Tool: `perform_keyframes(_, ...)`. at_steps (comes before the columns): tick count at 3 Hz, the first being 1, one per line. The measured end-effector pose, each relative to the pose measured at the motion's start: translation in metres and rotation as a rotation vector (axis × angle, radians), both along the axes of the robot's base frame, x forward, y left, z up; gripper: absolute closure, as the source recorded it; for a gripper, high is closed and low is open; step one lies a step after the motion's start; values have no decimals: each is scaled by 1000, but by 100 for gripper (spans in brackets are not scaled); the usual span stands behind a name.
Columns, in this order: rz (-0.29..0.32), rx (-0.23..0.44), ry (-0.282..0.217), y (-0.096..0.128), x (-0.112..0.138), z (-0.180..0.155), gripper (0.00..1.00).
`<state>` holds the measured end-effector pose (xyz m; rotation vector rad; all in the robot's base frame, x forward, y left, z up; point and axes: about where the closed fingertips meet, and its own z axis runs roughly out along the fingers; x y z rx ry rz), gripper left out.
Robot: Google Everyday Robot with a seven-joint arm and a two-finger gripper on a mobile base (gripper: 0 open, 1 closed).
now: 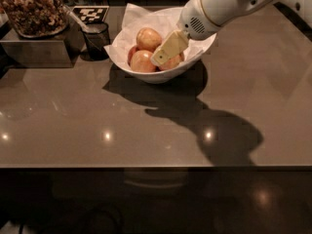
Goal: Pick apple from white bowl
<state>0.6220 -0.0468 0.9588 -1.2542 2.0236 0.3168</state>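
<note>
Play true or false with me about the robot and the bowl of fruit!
1. The gripper is down in the white bowl, right at the apples. True.
2. The bowl is full of bananas. False: it holds apples on crumpled white paper.
3. A dark cup stands beside the bowl, on its left in the picture. True.
4. The bowl is tipped over on the floor. False: it sits upright on the table.
</note>
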Motion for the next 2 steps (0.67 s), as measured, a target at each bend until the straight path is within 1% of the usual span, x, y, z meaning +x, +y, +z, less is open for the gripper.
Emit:
perform_keyframes(1,4,3,7,2,1,-3,24)
perform_keyframes(2,5,4,25,3,5,-10,22)
